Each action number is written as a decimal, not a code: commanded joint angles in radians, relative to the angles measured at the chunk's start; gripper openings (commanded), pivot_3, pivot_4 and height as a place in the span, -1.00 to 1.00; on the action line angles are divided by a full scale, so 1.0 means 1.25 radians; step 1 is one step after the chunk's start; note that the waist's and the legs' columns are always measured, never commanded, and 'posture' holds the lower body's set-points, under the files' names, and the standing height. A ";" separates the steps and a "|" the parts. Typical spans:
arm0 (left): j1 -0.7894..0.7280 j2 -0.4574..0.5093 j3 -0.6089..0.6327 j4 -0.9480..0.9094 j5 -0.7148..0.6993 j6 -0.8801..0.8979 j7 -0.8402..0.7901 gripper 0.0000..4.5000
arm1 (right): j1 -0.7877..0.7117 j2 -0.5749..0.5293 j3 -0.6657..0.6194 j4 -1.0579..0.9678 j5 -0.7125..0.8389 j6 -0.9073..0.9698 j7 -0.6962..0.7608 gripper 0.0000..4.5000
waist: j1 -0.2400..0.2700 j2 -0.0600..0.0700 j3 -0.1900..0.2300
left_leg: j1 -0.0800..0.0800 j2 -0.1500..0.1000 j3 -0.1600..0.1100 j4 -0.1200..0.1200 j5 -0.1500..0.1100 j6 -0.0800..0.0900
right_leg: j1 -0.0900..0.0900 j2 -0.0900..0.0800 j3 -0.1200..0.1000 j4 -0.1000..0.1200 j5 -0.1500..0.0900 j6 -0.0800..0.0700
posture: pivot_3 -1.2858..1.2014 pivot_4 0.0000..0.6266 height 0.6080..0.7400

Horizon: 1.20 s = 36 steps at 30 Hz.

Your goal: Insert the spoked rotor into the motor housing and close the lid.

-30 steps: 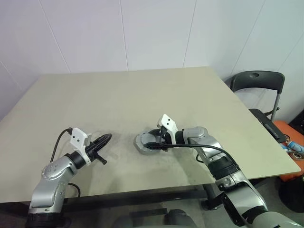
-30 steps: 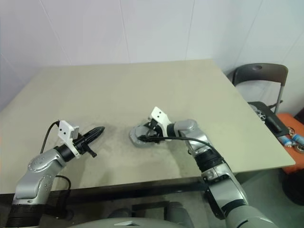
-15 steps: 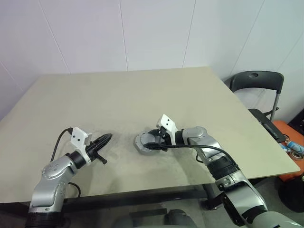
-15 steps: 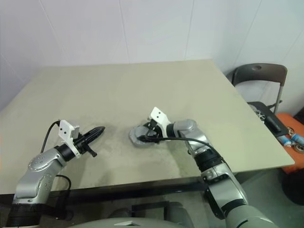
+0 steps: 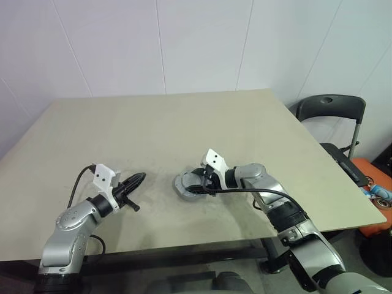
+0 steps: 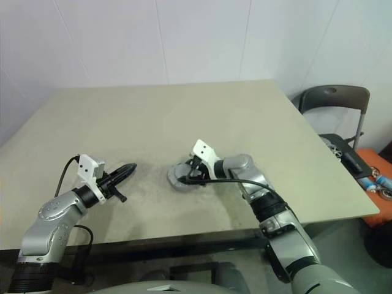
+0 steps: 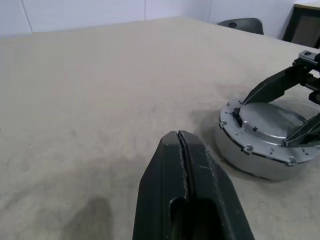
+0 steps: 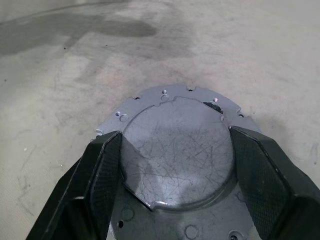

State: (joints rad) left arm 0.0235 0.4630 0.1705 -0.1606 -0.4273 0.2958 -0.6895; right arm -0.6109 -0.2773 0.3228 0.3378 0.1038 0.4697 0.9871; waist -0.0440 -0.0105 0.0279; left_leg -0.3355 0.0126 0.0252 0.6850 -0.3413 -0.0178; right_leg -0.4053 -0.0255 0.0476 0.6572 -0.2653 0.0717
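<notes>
The grey lid (image 8: 177, 160) lies flat on top of the round silver motor housing (image 7: 252, 162), near the table's front middle (image 5: 181, 188). My right gripper (image 5: 197, 182) reaches in from the right, and its black fingers (image 8: 102, 165) press against both sides of the lid's raised round centre, so it is shut on the lid. The spoked rotor is hidden. Off to the left, my left gripper (image 5: 138, 178) hovers just above the table, pointing toward the housing. Its fingers (image 7: 165, 170) are shut, with nothing between them.
The beige table (image 5: 153, 122) stretches far back behind the housing. A black chair (image 5: 331, 109) stands past the table's right edge, with an orange object (image 5: 375, 184) and other clutter on the floor near it.
</notes>
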 commanded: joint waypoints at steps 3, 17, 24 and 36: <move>-0.021 0.004 -0.001 -0.034 -0.006 -0.003 0.002 -1.00 | -0.006 0.029 -0.020 0.003 0.034 0.071 -0.005 0.35 | -0.001 0.000 0.000 | -0.001 0.000 0.000 0.000 0.000 0.000 | -0.001 0.000 0.000 -0.001 0.000 0.000 | 0.03 -1.00 1.00; -0.029 0.012 0.003 -0.024 -0.004 -0.006 -0.009 -1.00 | 0.005 0.003 0.034 0.024 -0.035 -0.005 -0.009 0.35 | -0.003 0.000 0.000 | -0.001 0.001 0.000 -0.001 0.000 0.000 | -0.001 0.000 0.000 -0.001 0.000 0.000 | 0.03 -1.00 1.00; -0.035 0.008 -0.004 -0.029 -0.004 -0.005 -0.009 -1.00 | 0.012 0.001 0.035 0.024 -0.034 -0.010 -0.005 0.35 | -0.002 0.000 0.000 | -0.001 0.001 0.000 -0.001 0.000 0.000 | -0.001 0.000 0.000 -0.001 0.000 0.000 | 0.03 -1.00 1.00; -0.119 -0.024 -0.080 0.009 0.001 0.036 -0.028 -1.00 | 0.004 0.003 0.030 0.029 -0.030 -0.007 -0.002 0.35 | -0.001 0.000 0.000 | -0.001 0.001 0.000 -0.001 0.000 0.000 | -0.001 0.000 0.000 -0.002 0.000 0.000 | 0.03 -1.00 1.00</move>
State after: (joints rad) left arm -0.0968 0.4321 0.0900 -0.1495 -0.4350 0.3432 -0.7171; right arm -0.6132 -0.2662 0.3319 0.3436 0.0920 0.4452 0.9825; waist -0.0453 -0.0104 0.0280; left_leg -0.3369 0.0135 0.0249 0.6837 -0.3413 -0.0178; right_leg -0.4061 -0.0251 0.0470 0.6550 -0.2652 0.0718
